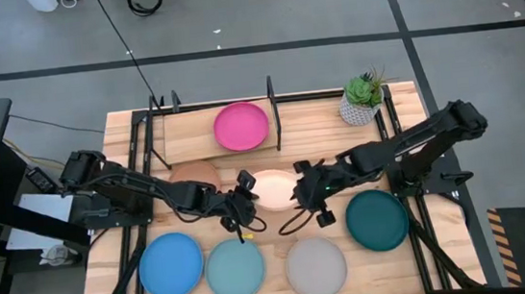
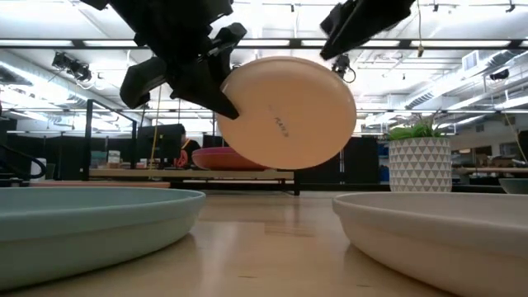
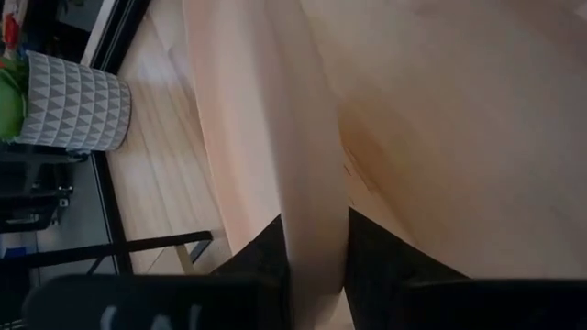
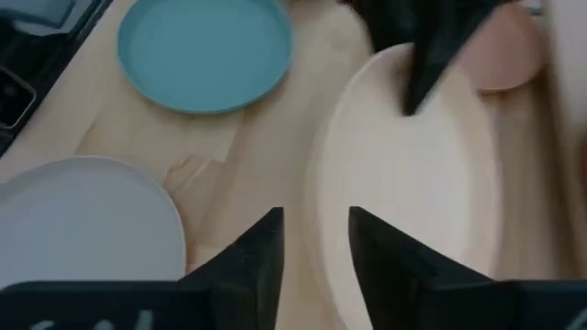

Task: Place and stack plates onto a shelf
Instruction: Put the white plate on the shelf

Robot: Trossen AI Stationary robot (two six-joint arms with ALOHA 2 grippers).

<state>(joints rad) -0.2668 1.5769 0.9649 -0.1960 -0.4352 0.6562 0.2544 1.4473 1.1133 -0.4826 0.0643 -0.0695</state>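
Right now the cream plate (image 2: 285, 111) hangs in the air above the middle of the table (image 1: 126, 131), tipped up on edge with its underside facing the low camera. The left gripper (image 3: 316, 275) pinches its rim, one dark finger on each face, which is probably why the plate can sit at such a steep tilt without slipping. The right gripper (image 4: 316, 243) is at the opposite rim, jaws opening as it lets go of the plate; this reads as a handover in progress, the plate passing to the left arm.

Behind it, the shelf (image 1: 185, 140) carries a single magenta plate (image 1: 241, 127), lying flat between the upright dividers. The tan plate (image 1: 195, 176) rests on the table just in front of the shelf, partly hidden by the left arm.

Along the near edge lie the blue plate (image 1: 171, 266), pale blue plate (image 1: 236, 270) and grey plate (image 1: 316, 268), each flat and apart, with the dark teal plate (image 1: 377, 220) to the right. A potted plant (image 1: 362, 100) stands beside the shelf's right end.
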